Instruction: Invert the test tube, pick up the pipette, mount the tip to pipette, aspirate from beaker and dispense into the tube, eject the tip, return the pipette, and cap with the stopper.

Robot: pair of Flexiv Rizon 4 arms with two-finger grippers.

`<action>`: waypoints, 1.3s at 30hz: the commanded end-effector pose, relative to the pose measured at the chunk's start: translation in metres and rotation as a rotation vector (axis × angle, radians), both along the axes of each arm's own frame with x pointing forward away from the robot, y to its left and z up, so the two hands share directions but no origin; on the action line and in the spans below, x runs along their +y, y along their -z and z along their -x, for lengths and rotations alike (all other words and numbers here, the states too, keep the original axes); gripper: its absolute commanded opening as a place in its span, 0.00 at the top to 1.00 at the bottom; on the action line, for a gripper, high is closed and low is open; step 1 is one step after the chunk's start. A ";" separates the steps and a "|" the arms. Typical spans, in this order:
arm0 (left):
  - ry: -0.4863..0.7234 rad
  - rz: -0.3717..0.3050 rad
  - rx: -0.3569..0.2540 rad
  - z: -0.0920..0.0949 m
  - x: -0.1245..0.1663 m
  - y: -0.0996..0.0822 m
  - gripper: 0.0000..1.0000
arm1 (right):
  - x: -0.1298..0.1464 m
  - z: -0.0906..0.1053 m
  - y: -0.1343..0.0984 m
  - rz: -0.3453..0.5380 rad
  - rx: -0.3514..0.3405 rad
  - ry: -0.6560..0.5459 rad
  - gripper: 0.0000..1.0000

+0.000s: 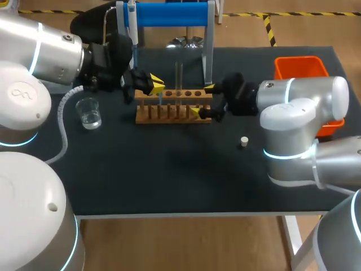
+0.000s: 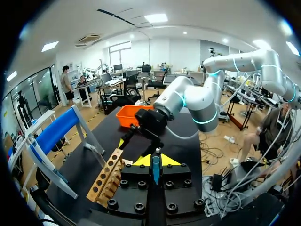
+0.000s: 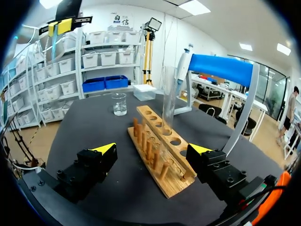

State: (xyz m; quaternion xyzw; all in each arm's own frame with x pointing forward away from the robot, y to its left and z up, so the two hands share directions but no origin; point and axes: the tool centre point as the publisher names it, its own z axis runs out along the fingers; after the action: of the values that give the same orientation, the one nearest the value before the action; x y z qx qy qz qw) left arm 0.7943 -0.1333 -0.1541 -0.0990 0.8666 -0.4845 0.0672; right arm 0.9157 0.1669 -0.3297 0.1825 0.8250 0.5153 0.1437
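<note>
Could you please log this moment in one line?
left fingers: shut on blue tip; right fingers: open at rack end; tube: upright in rack

No wording can be read on the surface (image 1: 169,175) or its things.
One small embossed emblem sits on the left arm's (image 1: 16,90) white joint housing, by the surface's left edge: a symbol, not legible lettering. The wooden rack (image 1: 169,116), the glass beaker (image 1: 89,113) and the orange bin (image 1: 299,66) show no print that can be made out.

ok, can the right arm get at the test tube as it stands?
Probably yes: the right gripper is open at the rack's end, and the test tube stands upright ahead of it with nothing between.
</note>
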 end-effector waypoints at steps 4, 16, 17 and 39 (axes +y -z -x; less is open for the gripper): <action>0.003 0.000 0.002 -0.001 0.000 0.000 1.00 | -0.040 0.043 -0.029 -0.067 -0.055 -0.085 0.00; 0.003 0.000 0.002 -0.001 0.000 0.000 1.00 | -0.032 0.091 -0.077 -0.235 -0.106 -0.281 0.00; 0.003 0.000 0.002 -0.001 0.000 0.000 1.00 | -0.029 0.094 -0.081 -0.248 -0.102 -0.296 0.00; 0.003 0.000 0.002 -0.001 0.000 0.000 1.00 | 0.037 0.119 -0.124 -0.431 -0.041 -0.553 0.00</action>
State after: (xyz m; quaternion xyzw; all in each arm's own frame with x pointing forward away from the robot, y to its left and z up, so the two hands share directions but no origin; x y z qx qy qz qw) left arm 0.7944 -0.1333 -0.1541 -0.0990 0.8666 -0.4845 0.0671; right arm 0.7895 0.1935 -0.2037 -0.0220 0.7133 0.7004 -0.0167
